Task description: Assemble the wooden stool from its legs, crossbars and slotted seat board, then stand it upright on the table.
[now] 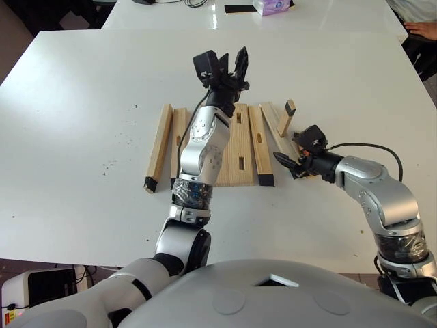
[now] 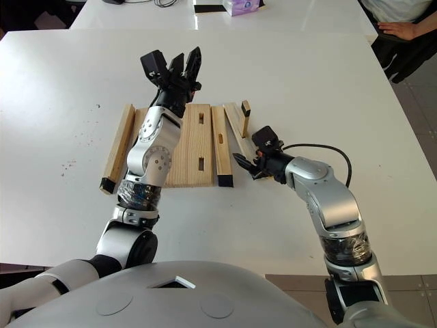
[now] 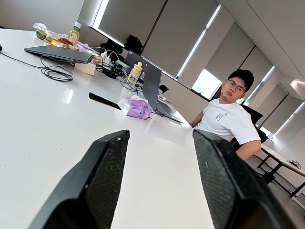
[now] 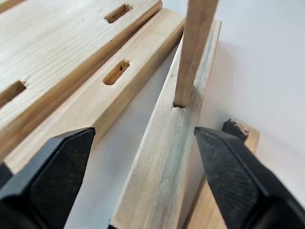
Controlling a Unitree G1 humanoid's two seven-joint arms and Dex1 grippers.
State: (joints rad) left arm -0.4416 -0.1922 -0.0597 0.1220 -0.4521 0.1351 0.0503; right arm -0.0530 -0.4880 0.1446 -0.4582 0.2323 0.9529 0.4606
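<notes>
Right gripper (image 1: 285,164), fingers apart, straddles the second leg (image 4: 167,157) right of the seat board (image 1: 235,143); left gripper (image 1: 231,65), fingers spread, hangs above its far edge. Early assembly, I judge: next, clamp that leg squarely.

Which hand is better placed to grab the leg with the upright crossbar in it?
Right. The right hand sits open and low, right beside that leg and its crossbar; the left hand is raised over the seat board, pointing away.

Seat board (image 2: 196,142) and legs (image 2: 117,147): pale bare wood, matt, visible grain. Table (image 2: 68,82): smooth glossy white. Finger pads (image 4: 62,162): matt black, finely textured.
</notes>
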